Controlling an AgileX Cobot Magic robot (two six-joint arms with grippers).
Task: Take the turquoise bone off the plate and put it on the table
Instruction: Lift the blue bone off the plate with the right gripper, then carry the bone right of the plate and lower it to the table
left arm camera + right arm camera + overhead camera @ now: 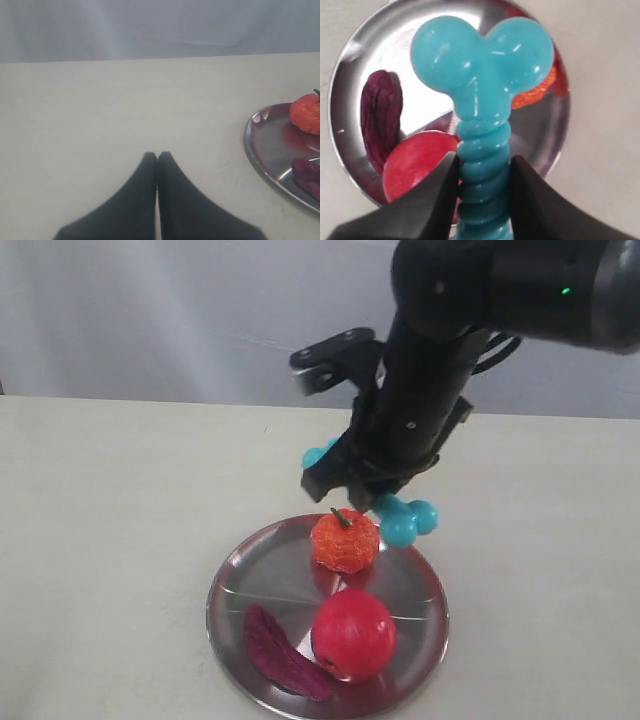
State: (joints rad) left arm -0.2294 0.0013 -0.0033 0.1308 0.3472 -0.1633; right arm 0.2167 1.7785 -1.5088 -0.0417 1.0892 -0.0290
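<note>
My right gripper [352, 492] is shut on the ribbed shaft of the turquoise bone [408, 520], holding it in the air above the far edge of the silver plate [232, 592]. The bone's knobs stick out on both sides of the arm. In the right wrist view the bone [482, 95] fills the middle, clamped in the right gripper [484, 167], with the plate [350, 90] below it. The left gripper [157, 156] is shut and empty over the beige table [100, 110], to the left of the plate [260, 155].
On the plate lie an orange fruit [345, 540], a red apple [353, 634] and a dark purple-red slice [282, 654]. The table [110, 510] stretches all round the plate. A grey wall stands behind.
</note>
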